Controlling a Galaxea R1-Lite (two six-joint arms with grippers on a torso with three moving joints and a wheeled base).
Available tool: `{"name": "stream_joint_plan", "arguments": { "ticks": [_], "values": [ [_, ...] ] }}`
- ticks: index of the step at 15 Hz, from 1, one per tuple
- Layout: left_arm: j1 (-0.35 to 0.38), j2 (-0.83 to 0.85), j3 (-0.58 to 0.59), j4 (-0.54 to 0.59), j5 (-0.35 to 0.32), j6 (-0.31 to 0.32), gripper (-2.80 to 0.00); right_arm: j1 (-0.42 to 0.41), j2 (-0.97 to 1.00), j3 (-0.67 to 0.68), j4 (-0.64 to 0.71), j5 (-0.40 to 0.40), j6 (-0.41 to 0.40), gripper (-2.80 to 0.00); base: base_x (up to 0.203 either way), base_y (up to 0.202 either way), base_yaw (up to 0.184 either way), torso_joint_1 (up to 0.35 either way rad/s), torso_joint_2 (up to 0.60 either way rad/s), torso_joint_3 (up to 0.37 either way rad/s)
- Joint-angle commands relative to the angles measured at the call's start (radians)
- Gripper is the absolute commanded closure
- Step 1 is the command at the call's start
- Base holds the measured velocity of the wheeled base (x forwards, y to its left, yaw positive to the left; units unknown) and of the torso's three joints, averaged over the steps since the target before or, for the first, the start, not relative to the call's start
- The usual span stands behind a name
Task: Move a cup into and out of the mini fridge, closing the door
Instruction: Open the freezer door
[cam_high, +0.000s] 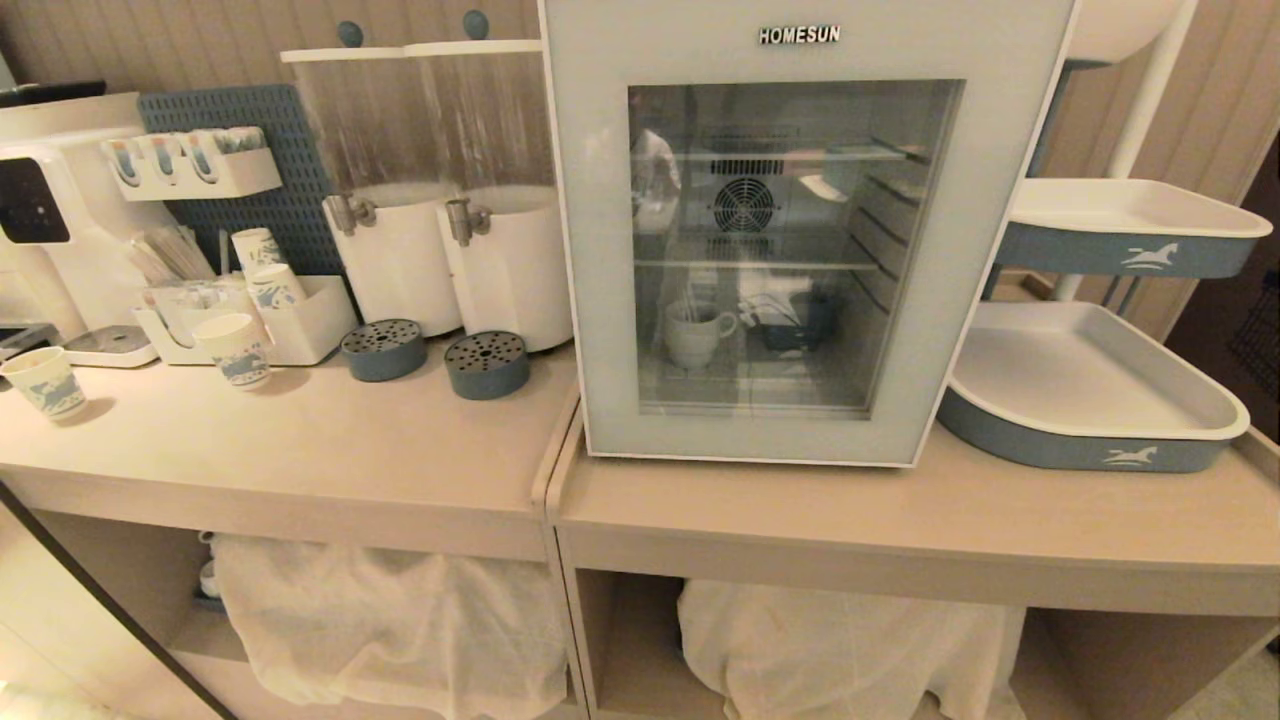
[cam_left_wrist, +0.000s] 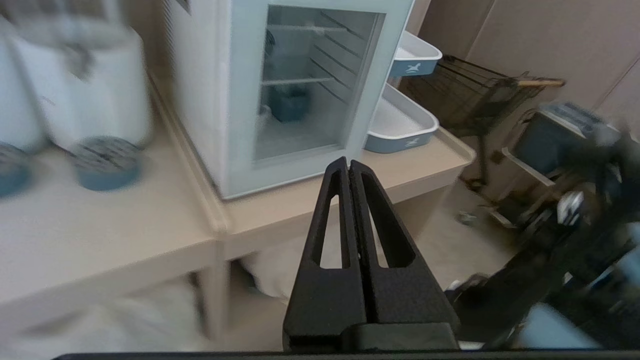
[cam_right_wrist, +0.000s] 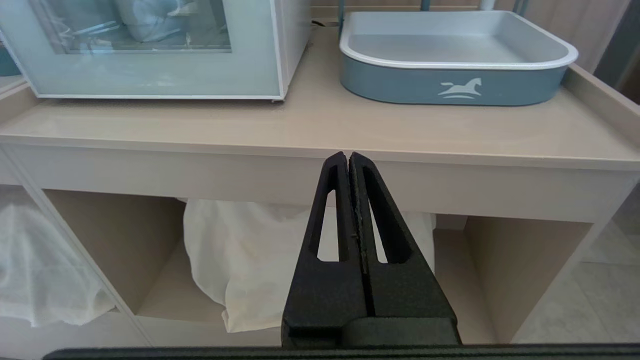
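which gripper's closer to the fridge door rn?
Hard to call, probably left. Left gripper hangs off the door's left front corner; right gripper sits low before the counter edge, right of it.

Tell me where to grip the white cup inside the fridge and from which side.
With the door open, probably come from the front and pinch the cup across its rim or body. It stands upright on the fridge floor, handle pointing right, a shelf close above.

Warm dim head view; left wrist view motion-blurred.
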Motion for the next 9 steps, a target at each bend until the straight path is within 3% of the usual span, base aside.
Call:
{"name": "stream_joint_plan", "arguments": {
  "ticks": [1,3,4,6,7,9],
  "values": [
    [0.016,0.215,-0.074,0.009,-0.004,-0.030,0.00,0.001,0.000,0.015,-0.001,0.001,-0.001,0.00,0.000,0.000,0.000,0.000,0.00,0.000],
    [0.119,0.392,-0.155,0.012,-0.060,-0.075,0.00,0.000,0.000,0.015,-0.001,0.001,-0.002,0.00,0.000,0.000,0.000,0.000,0.00,0.000],
    [0.219,0.450,-0.172,0.011,-0.140,-0.089,0.00,0.001,0.000,0.015,-0.001,0.002,-0.002,0.00,0.000,0.000,0.000,0.000,0.00,0.000],
    [0.418,0.553,-0.179,0.003,-0.372,-0.092,0.00,-0.001,0.000,0.015,-0.001,0.002,-0.005,0.00,0.000,0.000,0.000,0.000,0.00,0.000],
    [0.497,0.593,-0.159,-0.018,-0.493,-0.053,0.00,-0.001,0.000,0.014,-0.001,0.006,-0.006,0.00,0.000,0.000,0.000,0.000,0.00,0.000],
    [0.604,0.640,-0.056,-0.115,-0.692,0.088,0.00,0.001,0.000,0.014,-0.001,0.007,-0.006,0.00,0.000,0.000,0.000,0.000,0.00,0.000]
  ]
}}
